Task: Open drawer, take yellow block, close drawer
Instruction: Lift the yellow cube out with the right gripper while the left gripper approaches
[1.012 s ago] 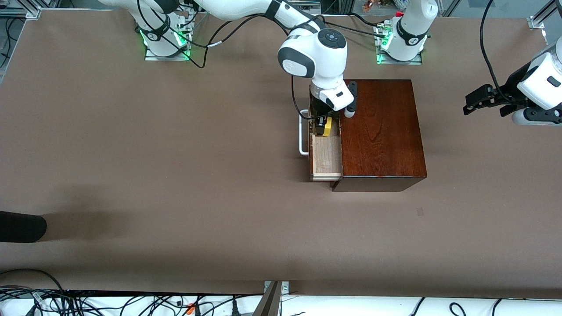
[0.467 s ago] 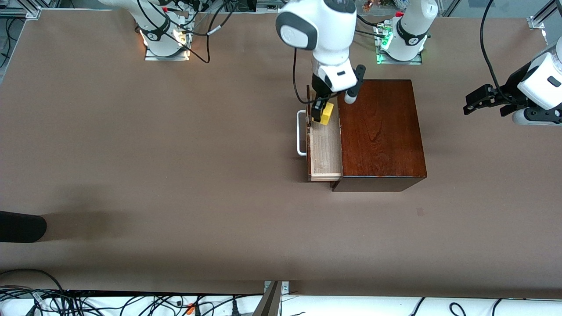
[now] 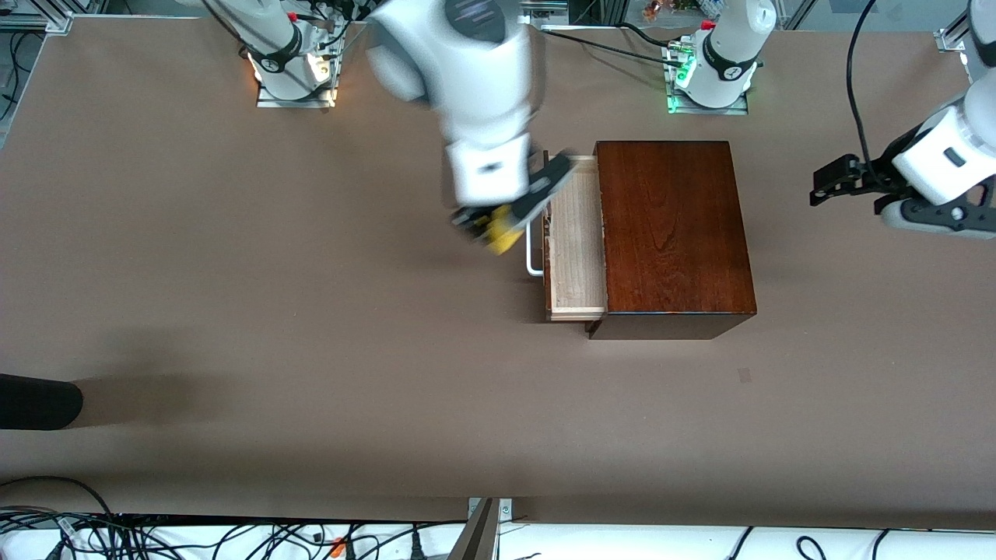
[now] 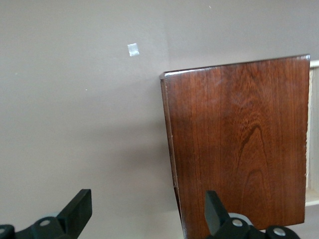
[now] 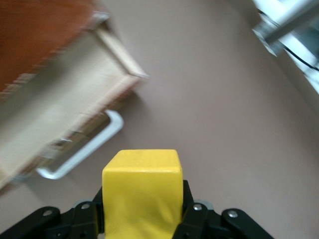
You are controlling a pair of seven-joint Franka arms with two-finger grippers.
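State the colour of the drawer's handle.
White; the handle shows best in the right wrist view.

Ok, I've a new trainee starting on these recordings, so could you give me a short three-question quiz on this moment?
1. True or false: the yellow block lies inside the drawer.
2. Which gripper holds the block? A) left gripper B) right gripper C) neither
3. Fill in: the drawer of the wooden box stands ____, its white handle facing the right arm's end of the table.

Key:
1. False: the right gripper holds it in the air, over the table beside the handle.
2. B; the left gripper waits open, near the left arm's end of the table.
3. open
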